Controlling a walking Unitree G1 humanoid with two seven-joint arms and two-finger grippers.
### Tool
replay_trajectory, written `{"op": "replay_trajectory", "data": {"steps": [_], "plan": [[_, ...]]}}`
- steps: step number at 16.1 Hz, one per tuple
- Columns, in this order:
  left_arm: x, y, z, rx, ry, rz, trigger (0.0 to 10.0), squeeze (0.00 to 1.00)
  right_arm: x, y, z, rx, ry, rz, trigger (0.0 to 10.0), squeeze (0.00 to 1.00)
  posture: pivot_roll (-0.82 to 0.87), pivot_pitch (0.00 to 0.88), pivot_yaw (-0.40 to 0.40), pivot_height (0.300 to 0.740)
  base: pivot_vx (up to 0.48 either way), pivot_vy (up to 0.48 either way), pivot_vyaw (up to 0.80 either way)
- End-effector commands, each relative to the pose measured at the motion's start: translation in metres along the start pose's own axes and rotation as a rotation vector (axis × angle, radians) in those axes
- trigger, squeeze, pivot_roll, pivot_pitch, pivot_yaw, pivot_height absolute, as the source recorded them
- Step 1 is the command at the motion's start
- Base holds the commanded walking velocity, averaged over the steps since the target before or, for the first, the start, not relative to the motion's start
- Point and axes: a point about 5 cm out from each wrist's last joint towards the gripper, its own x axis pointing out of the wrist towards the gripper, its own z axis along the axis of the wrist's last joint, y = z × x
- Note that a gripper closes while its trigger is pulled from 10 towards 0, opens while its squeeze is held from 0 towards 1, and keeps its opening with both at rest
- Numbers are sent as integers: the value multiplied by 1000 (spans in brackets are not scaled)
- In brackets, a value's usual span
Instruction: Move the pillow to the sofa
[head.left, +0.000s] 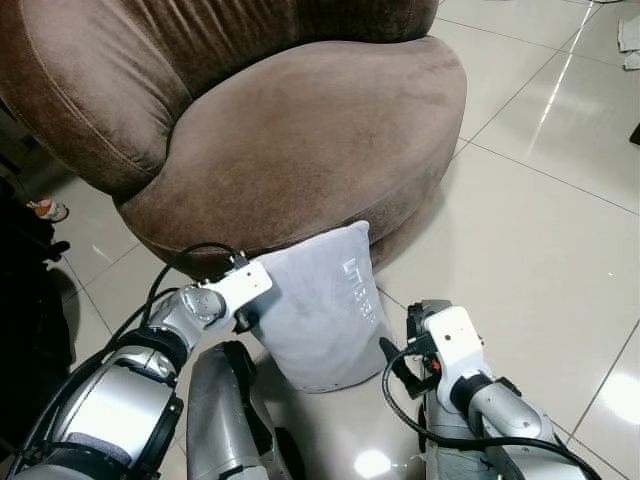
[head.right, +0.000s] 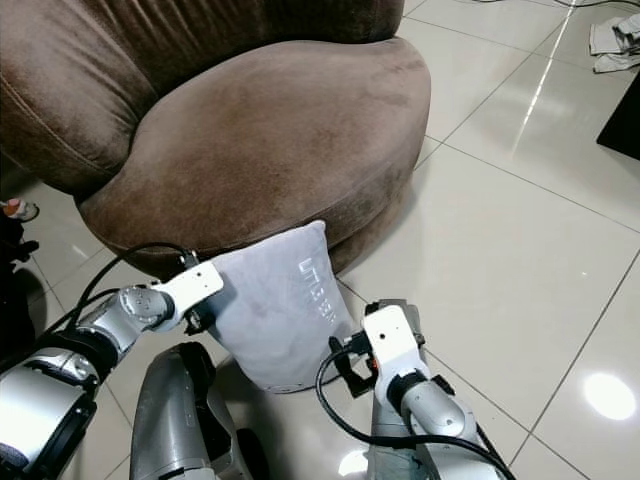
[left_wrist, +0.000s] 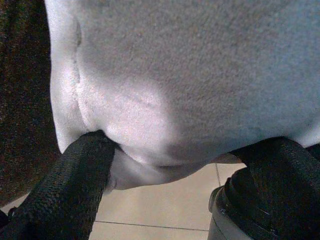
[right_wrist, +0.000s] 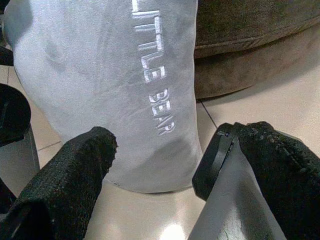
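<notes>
**Soft pillow, two-sided hold**

On the floor (head.left: 560, 250), against the base of the brown sofa (head.left: 300, 130), the grey pillow (head.left: 320, 320) stands upright on its lower edge, its top corner leaning on the sofa's front. White stitched lettering runs down its face.

The left gripper (head.left: 247, 318) is at the pillow's left side; in the left wrist view its fingers (left_wrist: 75, 175) are spread and pressed into the plush fabric, which dimples and folds around one tip. The right gripper (head.left: 400, 365) sits low, just beside the pillow's right side, its fingers (right_wrist: 75, 165) spread; whether they touch the fabric I cannot tell.

Judging by how it dents and bulges, the pillow is light, soft and yielding, with a velvety cover that should give decent friction rather than slip. Nothing about it looks fragile. The drawback is floppiness: a pinch on one corner would probably let it sag and swing. The surer hold looks like a squeeze from both sides, around the middle of its height, pressing deep enough that the stuffing compresses, then lifting it up over the seat edge.
</notes>
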Motion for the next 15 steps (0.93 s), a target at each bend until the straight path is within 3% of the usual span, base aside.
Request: {"op": "replay_trajectory", "data": {"steps": [1, 7, 12, 13, 15], "plan": [[-3, 7, -4, -8, 15, 16, 10000, 1000, 2, 7, -16, 33, 70, 22, 10000, 0, -314, 166, 234, 426, 0, 0, 0], [-4, 10, -1, 25, 7, 22, 10000, 1000, 6, 8, -17, 34, 67, 29, 10000, 0, -304, 142, 235, 426, 0, 0, 0], [-11, 27, 10, 76, -27, 36, 10000, 1000, 8, 9, -19, 35, 69, 27, 10000, 0, -297, 125, 239, 426, 0, 0, 0], [-11, 27, 10, 76, -24, 28, 10000, 59, 8, 9, -20, 35, 69, 29, 10000, 0, -296, 123, 240, 426, 0, 0, 0], [-12, 28, 9, 48, -32, 33, 10000, 0, 9, 10, -20, 36, 69, 32, 10000, 0, -296, 123, 240, 426, 0, 0, 0]]}}
